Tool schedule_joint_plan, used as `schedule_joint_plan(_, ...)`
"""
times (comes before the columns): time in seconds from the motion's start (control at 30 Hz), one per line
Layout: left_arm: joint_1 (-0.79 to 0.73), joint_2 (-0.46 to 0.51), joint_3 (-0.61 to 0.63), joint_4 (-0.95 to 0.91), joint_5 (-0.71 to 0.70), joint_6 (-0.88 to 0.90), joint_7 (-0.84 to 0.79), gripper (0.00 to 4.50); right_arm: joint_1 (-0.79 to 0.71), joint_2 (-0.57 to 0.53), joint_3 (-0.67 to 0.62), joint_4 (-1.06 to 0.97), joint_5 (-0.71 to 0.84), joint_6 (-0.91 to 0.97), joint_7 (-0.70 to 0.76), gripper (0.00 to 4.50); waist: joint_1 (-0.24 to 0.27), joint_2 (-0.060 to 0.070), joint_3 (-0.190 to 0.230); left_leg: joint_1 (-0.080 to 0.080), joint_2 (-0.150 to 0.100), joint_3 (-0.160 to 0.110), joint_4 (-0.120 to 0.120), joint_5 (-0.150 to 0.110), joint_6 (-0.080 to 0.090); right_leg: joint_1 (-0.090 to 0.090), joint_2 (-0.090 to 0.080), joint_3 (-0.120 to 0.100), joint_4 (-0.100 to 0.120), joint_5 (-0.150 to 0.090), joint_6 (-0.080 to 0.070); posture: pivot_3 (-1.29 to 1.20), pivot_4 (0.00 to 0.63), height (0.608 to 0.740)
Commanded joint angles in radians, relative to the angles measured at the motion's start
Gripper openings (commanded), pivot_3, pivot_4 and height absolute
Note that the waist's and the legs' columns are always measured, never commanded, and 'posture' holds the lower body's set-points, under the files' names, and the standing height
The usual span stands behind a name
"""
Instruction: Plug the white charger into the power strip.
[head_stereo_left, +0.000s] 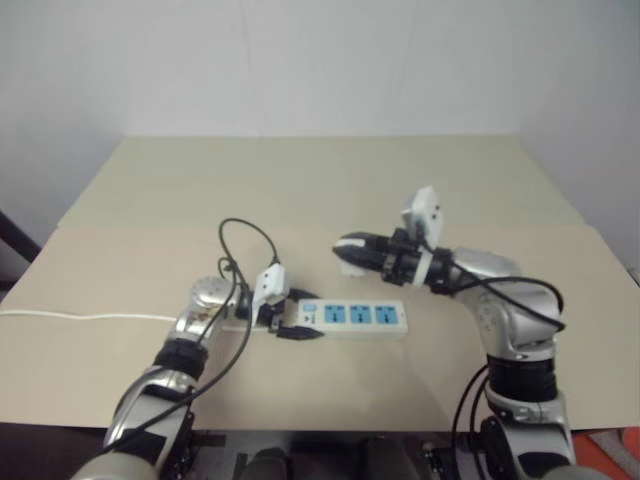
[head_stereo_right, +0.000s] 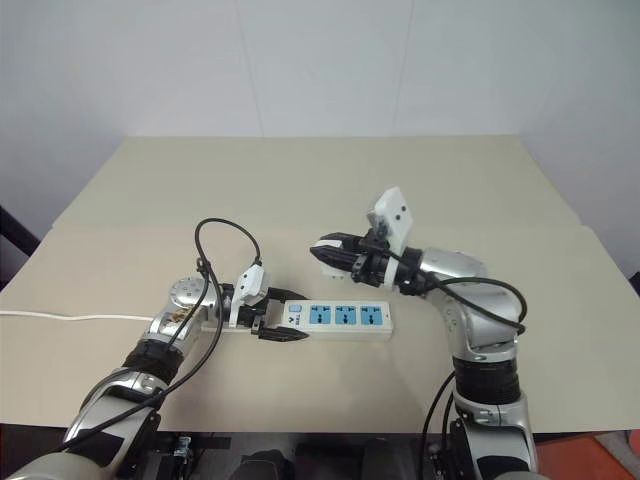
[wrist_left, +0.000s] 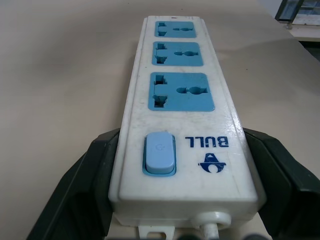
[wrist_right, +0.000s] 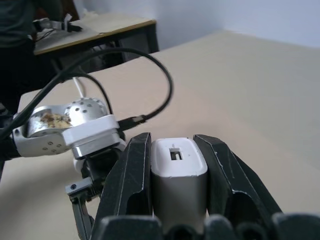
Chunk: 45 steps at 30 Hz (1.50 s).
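Note:
The power strip (head_stereo_left: 362, 316) lies flat on the beige table (head_stereo_left: 330, 180), its three blue sockets (wrist_left: 181, 91) facing up. My left gripper (wrist_left: 181, 136) clamps the strip's switch end, one black finger (wrist_left: 85, 185) on each long side. My right gripper (wrist_right: 175, 142) is shut on the white charger (wrist_right: 178, 172), which sits upright between its two fingers. In the head views that gripper (head_stereo_right: 322, 248) hovers above the table just behind the strip's left end, pointing left toward my left wrist.
The strip's thin white cord (head_stereo_left: 80, 317) runs off the table's left edge. A black cable (head_stereo_left: 250, 235) loops up over my left wrist. Bare tabletop lies behind and to the right of the strip. Another desk (wrist_right: 100, 27) stands beyond the table.

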Motion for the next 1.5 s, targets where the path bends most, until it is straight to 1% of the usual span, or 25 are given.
schedule_joint_plan(0.03, 0.019, 0.031, -0.014, -0.001, 0.028, 0.031, 0.010, 3.28, 0.011, -0.003, 0.054, 0.050, -0.005, -0.122, 0.012, 1.12, -0.002, 0.000, 0.000, 0.000, 0.000, 0.000, 0.000, 0.000, 0.000, 0.000, 0.000, 0.000, 0.000, 0.000, 0.000, 0.00, 0.150, 0.740)
schedule_joint_plan(0.2, 0.037, 0.037, -0.015, -0.024, 0.026, 0.043, 0.014, 3.28, 0.030, -0.006, 0.128, 0.098, -0.008, -0.209, 0.030, 1.12, -0.006, 0.000, 0.000, 0.000, 0.000, 0.000, 0.000, 0.000, 0.000, 0.000, 0.000, 0.000, 0.000, 0.000, 0.000, 0.00, 0.150, 0.740)
schedule_joint_plan(0.33, 0.047, 0.039, -0.017, -0.041, 0.025, 0.052, 0.016, 3.28, 0.038, 0.001, 0.160, 0.139, -0.010, -0.253, 0.030, 1.12, -0.007, 0.000, 0.000, 0.000, 0.000, 0.000, 0.000, 0.000, 0.000, 0.000, 0.000, 0.000, 0.000, 0.000, 0.000, 0.00, 0.150, 0.740)
schedule_joint_plan(0.7, 0.077, 0.054, -0.019, -0.091, 0.018, 0.073, 0.014, 3.28, 0.036, 0.033, 0.191, 0.244, -0.013, -0.329, 0.014, 1.12, -0.015, 0.000, 0.000, 0.000, 0.000, 0.000, 0.000, 0.000, 0.000, 0.000, 0.000, 0.000, 0.000, 0.000, 0.000, 0.00, 0.150, 0.740)
schedule_joint_plan(0.9, 0.095, 0.063, -0.021, -0.123, 0.014, 0.089, 0.018, 3.28, 0.026, 0.030, 0.200, 0.317, -0.027, -0.388, 0.028, 1.12, -0.024, 0.000, 0.000, 0.001, 0.000, 0.000, -0.001, 0.000, 0.000, 0.000, 0.000, 0.000, 0.000, 0.000, 0.000, 0.00, 0.150, 0.740)
schedule_joint_plan(1.33, 0.125, 0.094, -0.023, -0.169, 0.004, 0.101, 0.020, 3.28, 0.039, -0.050, 0.206, 0.422, -0.055, -0.494, 0.142, 1.12, -0.023, 0.000, 0.000, 0.001, 0.001, 0.000, -0.001, 0.000, 0.000, 0.000, 0.000, 0.000, 0.000, 0.000, 0.000, 0.00, 0.150, 0.740)
schedule_joint_plan(1.5, 0.140, 0.113, -0.022, -0.186, -0.001, 0.099, 0.022, 3.28, 0.061, -0.114, 0.201, 0.436, -0.044, -0.527, 0.210, 1.12, -0.017, 0.000, 0.000, 0.001, 0.001, 0.000, -0.001, 0.000, 0.000, 0.001, 0.000, 0.000, -0.001, 0.000, 0.000, 0.00, 0.150, 0.740)
